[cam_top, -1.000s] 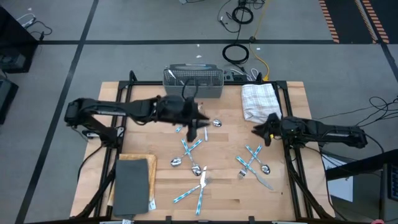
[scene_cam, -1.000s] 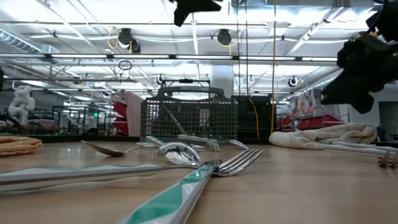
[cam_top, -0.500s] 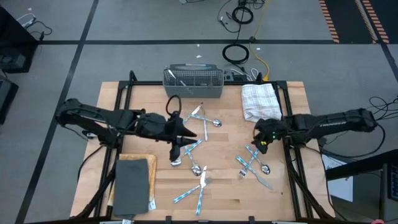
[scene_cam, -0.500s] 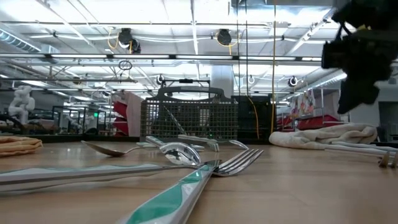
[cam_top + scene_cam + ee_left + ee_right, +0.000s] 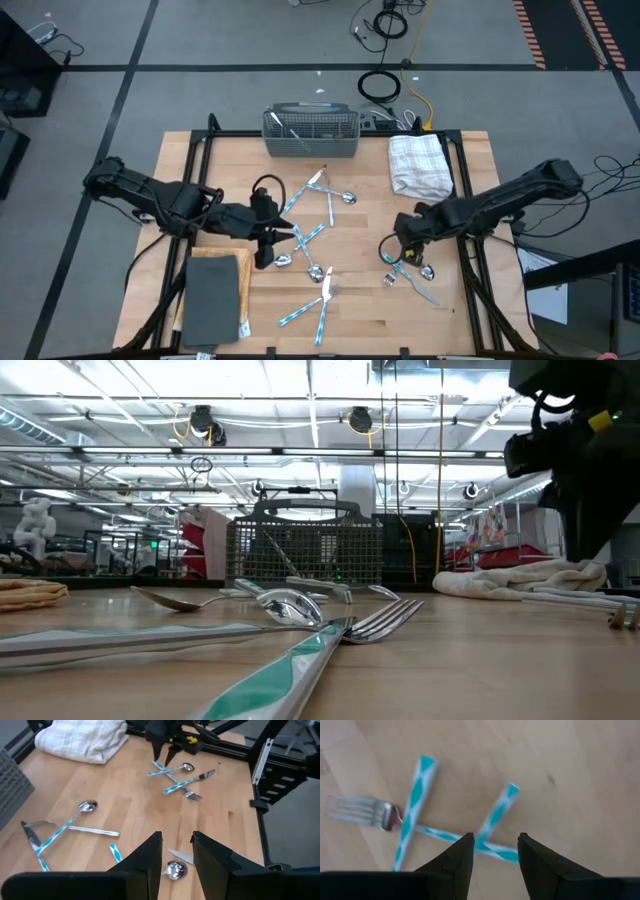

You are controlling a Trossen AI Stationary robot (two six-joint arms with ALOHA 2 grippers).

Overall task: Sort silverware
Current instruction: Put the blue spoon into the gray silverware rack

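The silverware (image 5: 322,262) is scattered over the wooden table (image 5: 220,160), in three loose groups as seen from above. One group lies near the middle, below the grey mesh basket (image 5: 310,131), where a spoon (image 5: 347,197) is seen beside crossed blue-and-white handles. A second group is spread toward the near edge, with a fork (image 5: 327,285) among it. A third group, a small crossed pile (image 5: 408,262), is found on the right side, below the folded white cloth (image 5: 418,163). One piece of silverware is also seen in the basket.

The right gripper (image 5: 397,243) is held low, directly over the crossed pile. In the right wrist view its fingers (image 5: 455,860) are parted, with one striped handle (image 5: 496,812) running between them and nothing clasped. A fork (image 5: 362,810) is seen lying just beside, under another handle.

The left gripper (image 5: 268,243) is positioned over the table's left-middle area, near a spoon (image 5: 283,261) of the near-edge group. In the left wrist view its fingers (image 5: 150,855) are set apart and empty, with a spoon bowl (image 5: 175,869) showing on the wood between them.

A dark flat pad (image 5: 212,296) is placed at the near left corner.
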